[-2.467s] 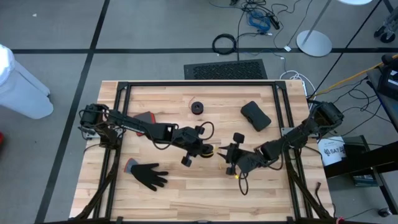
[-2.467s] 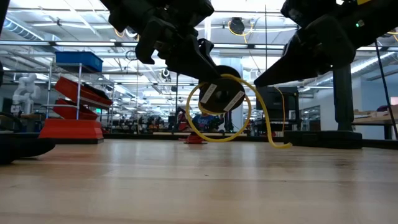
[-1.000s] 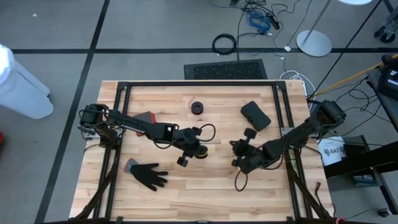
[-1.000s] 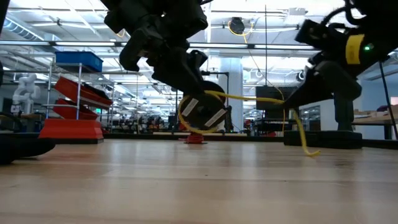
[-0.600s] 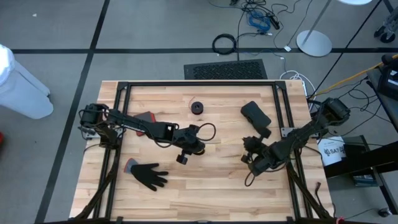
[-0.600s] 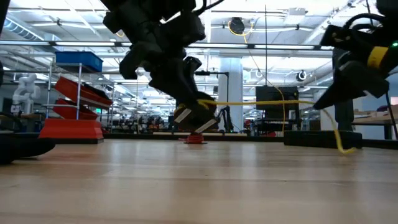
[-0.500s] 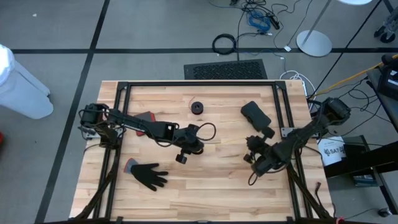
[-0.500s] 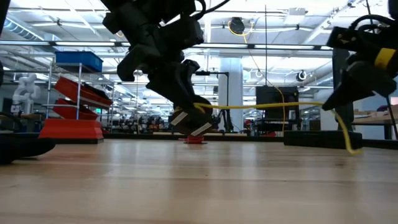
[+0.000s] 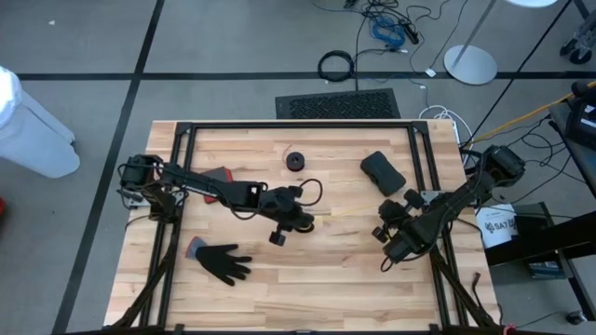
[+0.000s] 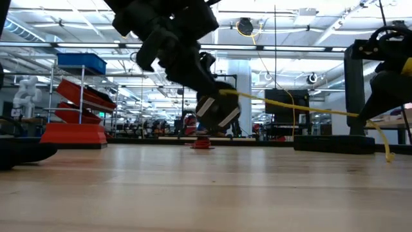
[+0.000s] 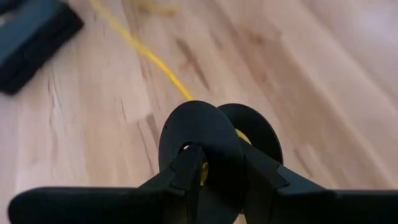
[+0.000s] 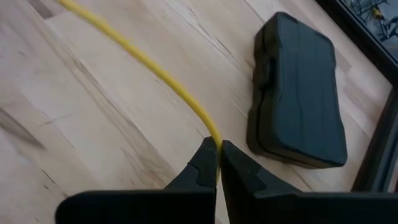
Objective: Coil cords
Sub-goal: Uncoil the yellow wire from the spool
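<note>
The yellow cord (image 10: 302, 108) runs taut from a black two-disc spool (image 11: 224, 140) to my right gripper (image 12: 216, 152), which is shut on it. My left gripper (image 9: 291, 223), near the table's middle, is shut on the spool. My right gripper (image 9: 386, 244) stands toward the right edge. The cord's free end (image 10: 388, 151) hangs below it. Another small black spool lies on the far half of the table. My left gripper pinches the spool between its two fingers (image 11: 186, 177), one against each disc (image 11: 199, 134), slanting down from the table's left. The spool is lifted clear of the table, with yellow turns between its discs. My right gripper pinches the yellow cord (image 12: 211, 135) between its fingertips, a short way from the free end. The fingers slant down and lie across the cord. The stretch toward the spool is taut and clear of the table, and the short end hangs slack.
A black case (image 9: 382, 172) lies at the far right, just beyond my right gripper. A black glove (image 9: 219, 261) lies near the front left. A red and grey piece (image 9: 219, 177) sits under the left arm. A black frame (image 9: 298, 126) borders the table.
My right gripper, now shut on the yellow cord, has gone toward the table's right edge and rolled. The cord, which ran short between the grippers, is now a longer taut line from the spool, and its hanging end has travelled right with the gripper.
</note>
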### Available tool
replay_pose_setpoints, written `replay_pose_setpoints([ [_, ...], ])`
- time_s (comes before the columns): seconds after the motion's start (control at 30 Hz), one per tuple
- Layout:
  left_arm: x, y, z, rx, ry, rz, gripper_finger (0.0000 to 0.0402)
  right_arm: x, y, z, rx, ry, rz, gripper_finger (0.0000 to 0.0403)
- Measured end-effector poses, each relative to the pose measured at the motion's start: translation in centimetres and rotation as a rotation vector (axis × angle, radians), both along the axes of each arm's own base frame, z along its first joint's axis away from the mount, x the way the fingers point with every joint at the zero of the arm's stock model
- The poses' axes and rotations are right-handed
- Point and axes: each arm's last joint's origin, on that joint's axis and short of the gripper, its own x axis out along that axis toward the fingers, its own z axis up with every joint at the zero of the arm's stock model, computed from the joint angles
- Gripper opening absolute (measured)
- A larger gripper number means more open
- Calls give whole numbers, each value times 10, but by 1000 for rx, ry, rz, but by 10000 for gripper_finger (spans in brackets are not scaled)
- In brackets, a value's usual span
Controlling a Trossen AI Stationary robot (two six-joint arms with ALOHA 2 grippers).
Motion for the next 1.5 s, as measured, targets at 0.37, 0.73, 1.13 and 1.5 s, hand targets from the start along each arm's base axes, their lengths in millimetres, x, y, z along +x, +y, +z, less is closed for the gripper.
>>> replay_pose_setpoints([
  [0.37,11,17,27,-66,-248,4,91,0,0,0,-10,-15,0,0],
  [0.73,6,48,18,178,-158,335,91,11,8,1,-71,-136,109,0],
  [1.13,9,64,-10,288,-30,430,91,26,18,3,-59,-229,213,0],
  [1.5,22,48,-66,339,89,389,95,26,19,5,-24,-234,216,0],
])
